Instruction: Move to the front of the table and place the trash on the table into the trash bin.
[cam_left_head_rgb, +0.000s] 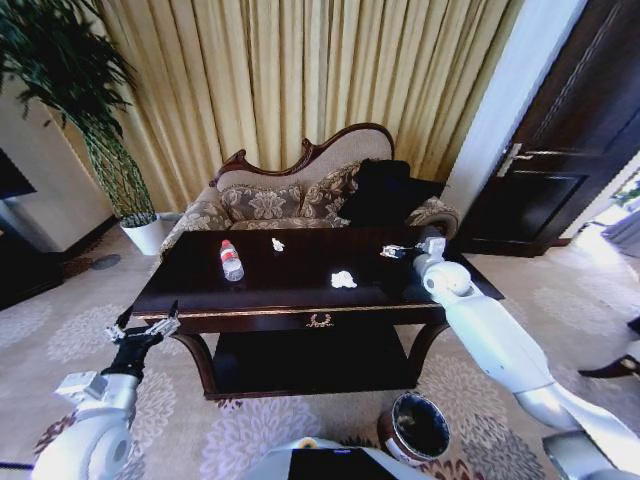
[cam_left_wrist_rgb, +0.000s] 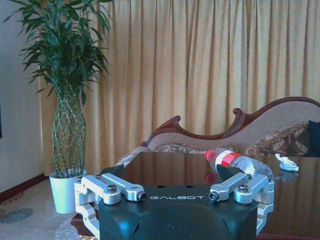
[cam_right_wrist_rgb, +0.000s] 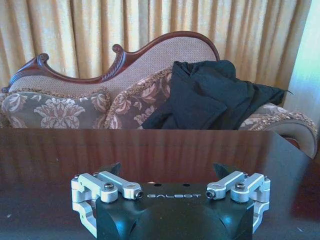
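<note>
With jaws spread, the right gripper hung over the desk by a small wrapper — best closed squarely, gently — while the left gripper waited open.

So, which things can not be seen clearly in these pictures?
- Right hand: over the table's right side in the head view. Whether anything lies under it cannot be told; in the right wrist view the camera's own housing hides that spot.
- Trash bin: its inside is dark in the head view, so its contents cannot be told.
- Bottle: in the left wrist view, the left hand's finger covers its lower part.
</note>
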